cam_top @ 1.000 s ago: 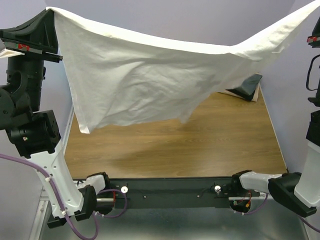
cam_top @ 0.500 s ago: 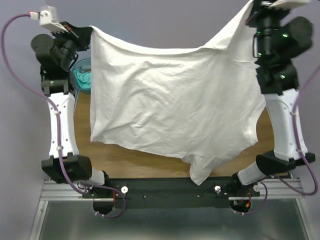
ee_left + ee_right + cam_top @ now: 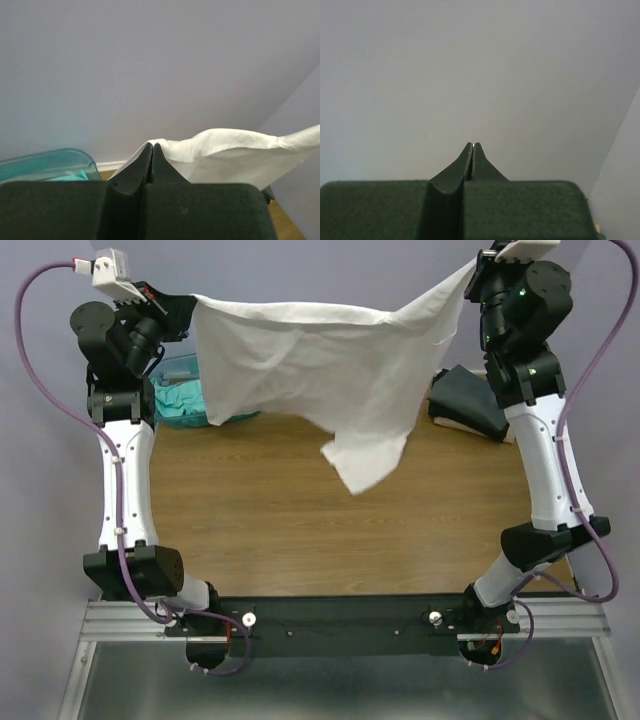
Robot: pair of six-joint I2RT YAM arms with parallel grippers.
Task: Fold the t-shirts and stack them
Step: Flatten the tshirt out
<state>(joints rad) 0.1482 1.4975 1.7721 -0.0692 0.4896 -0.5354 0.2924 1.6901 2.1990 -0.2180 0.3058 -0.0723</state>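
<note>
A white t-shirt (image 3: 320, 360) hangs stretched in the air between my two grippers, over the far part of the table. Its lower corner dangles at mid-table height. My left gripper (image 3: 192, 302) is shut on the shirt's left top corner; in the left wrist view white cloth (image 3: 235, 155) spreads from the closed tips (image 3: 152, 145). My right gripper (image 3: 470, 268) is shut on the right top corner; in the right wrist view the tips (image 3: 473, 144) are pressed together with only a pale sliver between them. Dark folded t-shirts (image 3: 475, 400) lie at the far right. A teal t-shirt (image 3: 185, 400) lies in the tub.
A translucent teal plastic tub (image 3: 175, 370) stands at the far left, beside the left arm; its rim (image 3: 45, 160) shows in the left wrist view. The wooden table (image 3: 330, 540) runs from the hanging shirt to the black rail (image 3: 340, 625) at the near edge. Grey walls close in behind.
Both arms have carried the white t-shirt away from the camera toward the far end of the table. The cloth now hangs shorter in view, uncovering the tub and the dark folded shirts.
</note>
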